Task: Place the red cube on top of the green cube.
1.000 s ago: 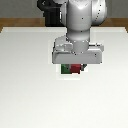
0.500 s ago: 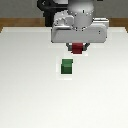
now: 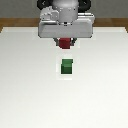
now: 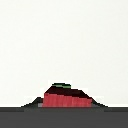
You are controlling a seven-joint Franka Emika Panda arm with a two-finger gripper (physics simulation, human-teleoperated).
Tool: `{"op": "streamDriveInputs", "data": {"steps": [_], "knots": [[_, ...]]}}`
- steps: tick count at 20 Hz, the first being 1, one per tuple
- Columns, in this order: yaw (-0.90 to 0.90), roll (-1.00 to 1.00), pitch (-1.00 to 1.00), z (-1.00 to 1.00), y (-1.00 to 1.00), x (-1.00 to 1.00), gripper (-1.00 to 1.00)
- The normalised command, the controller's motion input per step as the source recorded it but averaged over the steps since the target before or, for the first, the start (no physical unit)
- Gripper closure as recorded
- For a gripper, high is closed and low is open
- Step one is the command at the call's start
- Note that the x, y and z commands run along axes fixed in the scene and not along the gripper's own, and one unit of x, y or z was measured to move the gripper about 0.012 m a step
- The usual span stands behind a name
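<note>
Markings: I can read no writing on any item.

Arm: mine hangs above the white table (image 3: 25, 90), wrist pointing down, toward the far edge.

Gripper (image 3: 65, 42): pinching the red cube (image 3: 65, 44), held clear of the surface.

Red cube, wrist view (image 4: 66, 97): sits close between my fingers; a sliver of green shows just behind it.

Green cube (image 3: 66, 66): resting on the table, apart from the red cube and nearer the camera in the exterior view.
</note>
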Motion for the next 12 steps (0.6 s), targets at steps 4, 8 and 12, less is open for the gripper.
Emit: {"op": "streamDriveInputs", "data": {"steps": [4,8,12], "knots": [[0.00,0.00,0.00,0.00,0.25,0.00,1.00],[0.00,0.00,0.00,0.00,0.00,-0.50,1.00],[0.00,0.00,0.00,-0.25,0.00,0.00,1.00]]}}
